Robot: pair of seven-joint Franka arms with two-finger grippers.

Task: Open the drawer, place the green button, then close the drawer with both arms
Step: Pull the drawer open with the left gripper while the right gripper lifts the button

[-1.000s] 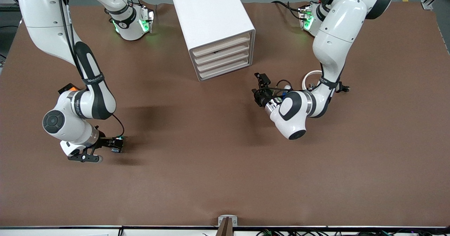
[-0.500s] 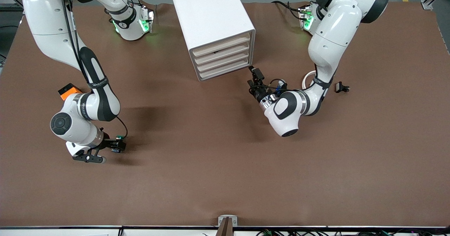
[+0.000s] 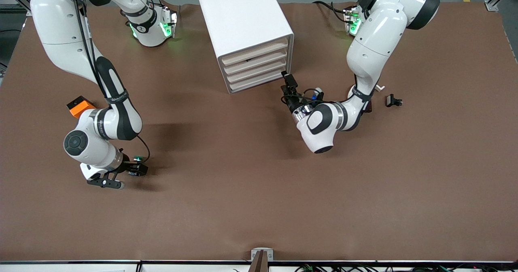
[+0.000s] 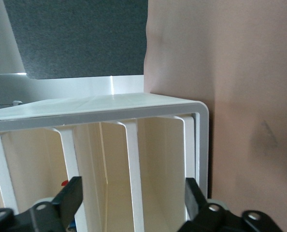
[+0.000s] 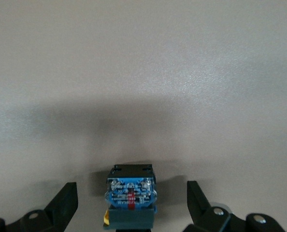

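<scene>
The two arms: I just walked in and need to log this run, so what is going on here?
The left gripper is open at the front of the white cabinet, by the lowest drawer, all four drawers being closed. The right gripper is low over the table toward the right arm's end, open around the button, which lies on the table between its fingers. An orange block sits beside that arm. The button is not in a drawer yet.

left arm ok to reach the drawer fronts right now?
Probably yes. The left gripper is open, right in front of the cabinet, facing its drawers; nothing lies between them. The right gripper is open around the button, well clear.
</scene>
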